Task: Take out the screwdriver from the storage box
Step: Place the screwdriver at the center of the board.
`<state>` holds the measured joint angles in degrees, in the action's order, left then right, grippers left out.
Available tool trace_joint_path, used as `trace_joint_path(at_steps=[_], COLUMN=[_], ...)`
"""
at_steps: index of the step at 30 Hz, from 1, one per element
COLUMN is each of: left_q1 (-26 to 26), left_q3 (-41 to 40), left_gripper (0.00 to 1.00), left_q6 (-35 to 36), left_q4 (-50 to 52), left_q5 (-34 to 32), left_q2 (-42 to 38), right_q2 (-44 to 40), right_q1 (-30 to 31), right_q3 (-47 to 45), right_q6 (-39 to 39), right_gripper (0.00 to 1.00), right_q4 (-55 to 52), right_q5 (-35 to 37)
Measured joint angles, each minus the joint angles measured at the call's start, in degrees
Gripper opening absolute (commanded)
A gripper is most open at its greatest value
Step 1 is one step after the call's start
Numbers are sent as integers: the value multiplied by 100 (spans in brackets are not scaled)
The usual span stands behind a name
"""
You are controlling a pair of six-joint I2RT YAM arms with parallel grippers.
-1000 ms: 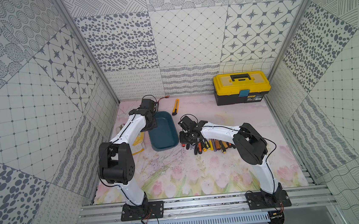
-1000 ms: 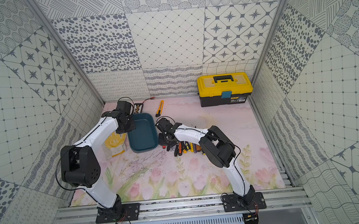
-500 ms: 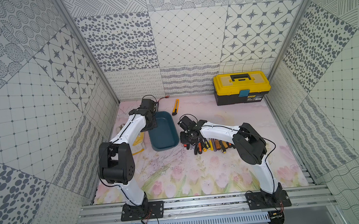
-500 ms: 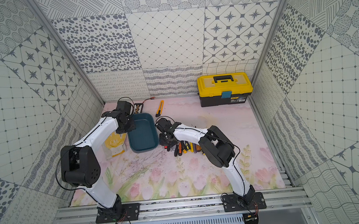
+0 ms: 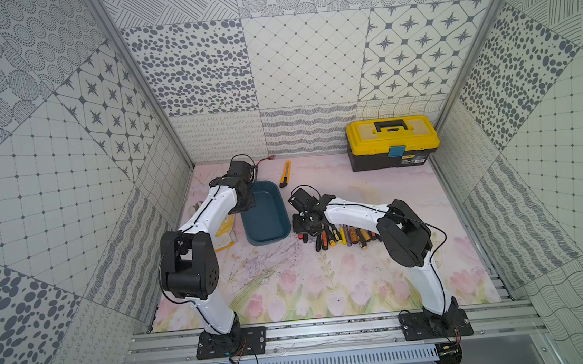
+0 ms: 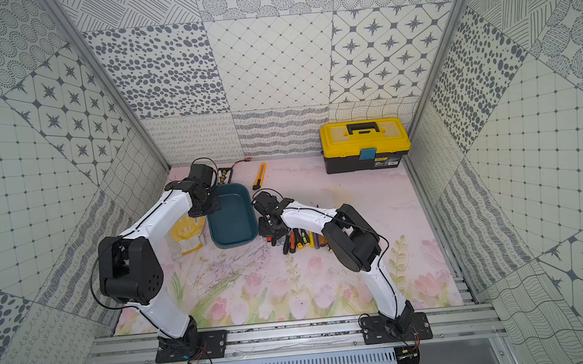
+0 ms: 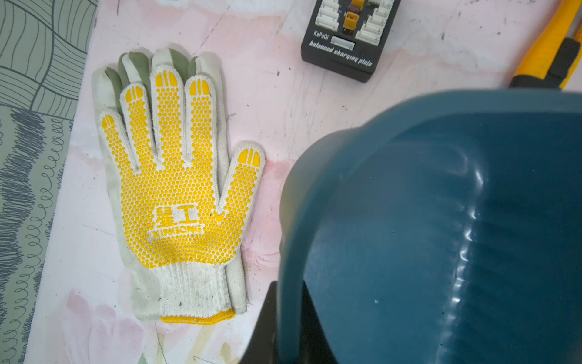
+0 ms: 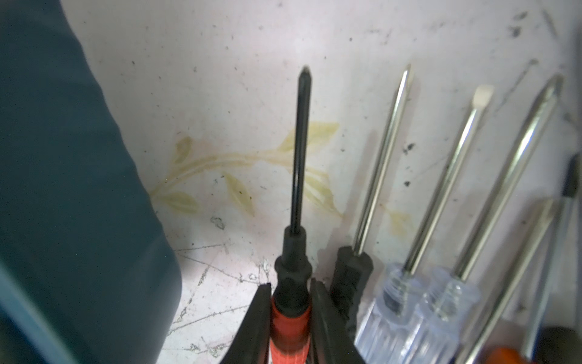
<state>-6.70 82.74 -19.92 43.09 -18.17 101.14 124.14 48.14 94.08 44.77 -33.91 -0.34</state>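
Judging from how things lie, we are near the start: the storage box looks empty in both top views, and the screwdriver with the red-and-black handle is outside it, low over the floral mat just beside the box and at the end of a row of other screwdrivers. Our right gripper has its jaws either side of the handle; we cannot tell whether they press it or have begun to let go. Moving it into the box is what remains. Its long axis runs roughly parallel to its neighbours, black tip pointing away from the wrist. Our left gripper is pinched on the box rim.
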Motion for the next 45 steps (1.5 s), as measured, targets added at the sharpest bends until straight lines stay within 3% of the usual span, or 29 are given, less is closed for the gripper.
trace_joint_path(at_steps=[14, 26, 28, 32, 34, 45], left_q1=[0, 2, 2, 15, 28, 55], left_q3=[0, 0, 0, 2, 2, 2], left_gripper=[0, 0, 0, 0, 0, 0], left_q6=[0, 0, 2, 2, 2, 7], left_q4=[0, 0, 0, 0, 0, 2], left_q5=[0, -4, -4, -9, -7, -22], left_q2=[-4, -4, -4, -4, -4, -4], right_q2=[0, -76, -168, -339, -350, 81], right_q1=[0, -2, 0, 0, 0, 0], right_q3=[11, 48, 22, 13, 17, 494], right_q6=[-15, -208, -236, -334, -387, -313], right_gripper=[38, 39, 35, 8, 1, 0], right_q4=[15, 66, 131, 321, 415, 452], right_q5=[87, 129, 122, 52, -24, -503])
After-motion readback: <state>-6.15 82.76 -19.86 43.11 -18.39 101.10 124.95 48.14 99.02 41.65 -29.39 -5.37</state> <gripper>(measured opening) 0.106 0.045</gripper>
